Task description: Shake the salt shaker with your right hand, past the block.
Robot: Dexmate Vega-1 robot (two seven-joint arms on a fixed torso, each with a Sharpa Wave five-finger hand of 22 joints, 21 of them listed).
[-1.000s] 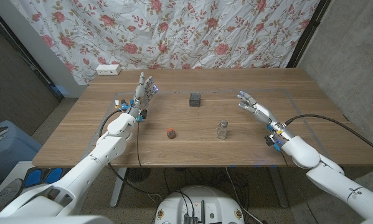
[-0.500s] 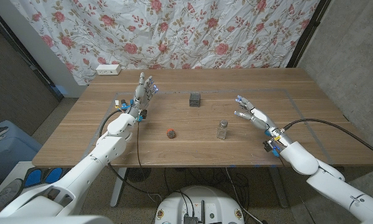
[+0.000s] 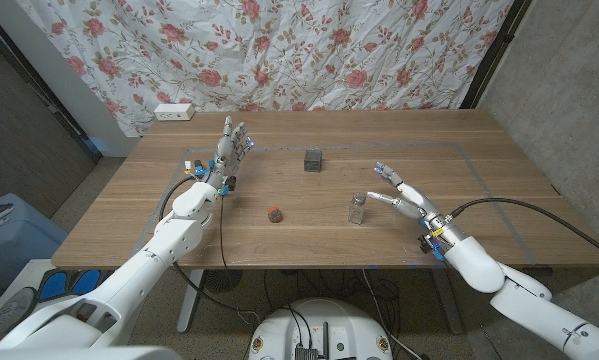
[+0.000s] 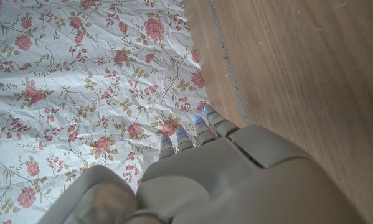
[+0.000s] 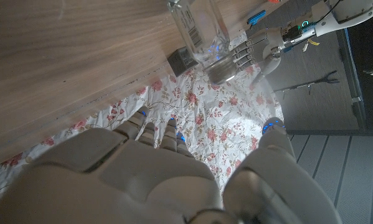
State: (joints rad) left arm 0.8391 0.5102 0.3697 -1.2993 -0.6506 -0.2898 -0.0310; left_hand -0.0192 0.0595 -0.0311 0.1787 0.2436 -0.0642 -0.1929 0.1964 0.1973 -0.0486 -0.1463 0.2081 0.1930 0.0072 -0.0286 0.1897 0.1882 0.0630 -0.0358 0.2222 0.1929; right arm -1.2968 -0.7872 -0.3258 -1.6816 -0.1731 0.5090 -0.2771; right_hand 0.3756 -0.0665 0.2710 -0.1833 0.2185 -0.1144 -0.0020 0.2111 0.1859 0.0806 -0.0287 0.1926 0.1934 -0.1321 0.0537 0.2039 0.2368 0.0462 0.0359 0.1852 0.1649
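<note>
The right hand (image 3: 401,192), fingers spread and holding nothing, sits just right of the upright salt shaker (image 3: 358,208) on the near table; a leftward reach meets it. Farther off stands the block (image 3: 313,158). The left hand (image 3: 231,146), fingers apart, waits far left.

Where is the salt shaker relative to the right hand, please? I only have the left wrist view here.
Observer: The salt shaker stands upright just beside the right hand, not touched.
Operator: Is that hand ready to grasp?
Observer: Its fingers are spread, holding nothing.
Operator: And the block?
Observer: The block sits farther back on the table, beyond the shaker.
</note>
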